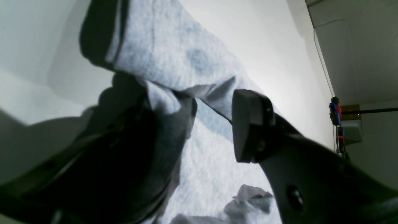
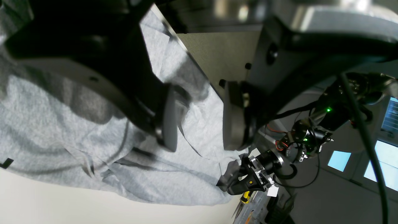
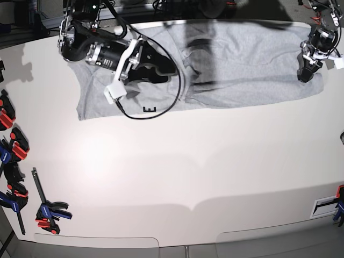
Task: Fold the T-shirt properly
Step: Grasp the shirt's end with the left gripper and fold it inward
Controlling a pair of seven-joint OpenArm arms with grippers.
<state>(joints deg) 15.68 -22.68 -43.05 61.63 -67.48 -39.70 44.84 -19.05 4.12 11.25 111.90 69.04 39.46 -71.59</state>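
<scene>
Lying stretched along far edge of white table: light heather-grey cotton T-shirt | left gripper released, fold between pads | right gripper released over cloth | risk: pinching one layer, hem bunches

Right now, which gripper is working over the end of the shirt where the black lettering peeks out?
The right gripper, at the base view's left; black lettering shows just below it. The left gripper sits at the T-shirt's plain end.

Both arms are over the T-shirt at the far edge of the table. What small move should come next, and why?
Probably close the left gripper. The left gripper and right gripper each stand open, only the left with T-shirt cloth between the jaws, so neither grips it yet.
</scene>
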